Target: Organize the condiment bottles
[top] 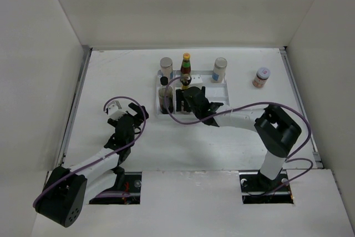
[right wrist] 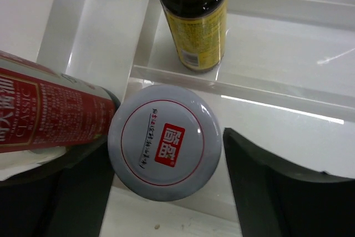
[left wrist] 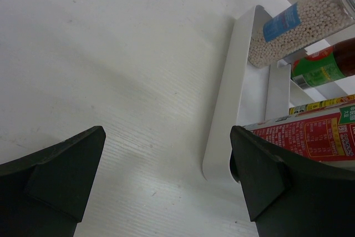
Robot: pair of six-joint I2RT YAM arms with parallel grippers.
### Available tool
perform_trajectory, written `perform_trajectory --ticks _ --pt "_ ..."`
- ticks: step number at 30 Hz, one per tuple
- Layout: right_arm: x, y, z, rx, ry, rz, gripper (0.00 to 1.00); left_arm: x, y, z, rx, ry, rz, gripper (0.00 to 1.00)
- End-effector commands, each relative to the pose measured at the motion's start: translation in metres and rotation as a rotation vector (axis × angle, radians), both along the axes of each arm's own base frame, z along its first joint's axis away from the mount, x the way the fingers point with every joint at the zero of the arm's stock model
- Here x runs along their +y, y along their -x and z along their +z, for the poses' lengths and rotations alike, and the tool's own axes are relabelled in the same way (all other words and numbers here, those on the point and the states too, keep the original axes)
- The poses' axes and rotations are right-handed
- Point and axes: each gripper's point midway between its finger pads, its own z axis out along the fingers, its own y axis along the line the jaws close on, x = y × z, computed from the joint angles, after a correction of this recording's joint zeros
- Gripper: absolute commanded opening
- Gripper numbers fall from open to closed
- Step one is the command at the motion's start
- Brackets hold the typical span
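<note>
My right gripper reaches into the white divided tray. In the right wrist view its jaws stand wide on either side of a grey-lidded jar, with a thin gap at the right finger. A red-labelled bottle leans at the left. A dark bottle with a yellow label stands in the compartment beyond. A red sauce bottle with a yellow cap and two pale jars stand at the tray's far edge. A pink-lidded jar stands apart on the right. My left gripper is open and empty over bare table.
The left wrist view shows the tray's near left corner, a jar of white beads, a green-labelled bottle and the red-labelled bottle. White walls close the table on three sides.
</note>
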Motion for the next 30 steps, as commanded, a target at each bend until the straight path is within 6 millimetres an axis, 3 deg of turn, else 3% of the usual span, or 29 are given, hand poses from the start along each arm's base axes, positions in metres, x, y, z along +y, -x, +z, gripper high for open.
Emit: perform_trajectory --ticks 1,5,8,12,16,20,22,26,30 --pt "0.018 -0.011 0.050 -0.111 -0.149 -0.007 0.89 -0.001 -0.003 0.009 -0.042 0.029 0.003 1.00" --pt "0.000 -0.004 0.073 -0.140 -0.170 -0.021 0.98 -0.001 -0.003 0.008 -0.037 0.027 0.002 1.00" --pt "-0.038 -0.002 0.094 -0.176 -0.193 -0.075 0.98 -0.001 -0.003 0.010 -0.048 0.032 0.003 1.00" --pt "-0.124 -0.008 0.096 -0.210 -0.194 -0.258 0.99 -0.001 -0.003 0.008 -0.037 0.027 0.003 1.00" --pt "-0.232 -0.029 0.092 -0.212 -0.139 -0.539 1.00 -0.001 -0.002 0.009 -0.045 0.031 0.002 1.00" --pt "-0.315 -0.060 0.094 -0.201 -0.030 -0.726 1.00 -0.001 -0.003 0.008 -0.037 0.029 0.000 1.00" --pt "-0.348 -0.077 0.091 -0.192 -0.004 -0.792 1.00 0.000 -0.003 0.009 -0.045 0.031 0.005 1.00" --pt "-0.373 -0.113 0.077 -0.141 -0.001 -0.783 1.00 0.000 -0.004 0.007 -0.035 0.029 0.004 1.00" --pt "-0.383 -0.129 0.062 -0.098 0.015 -0.763 1.00 -0.001 -0.005 0.006 -0.032 0.028 0.004 1.00"
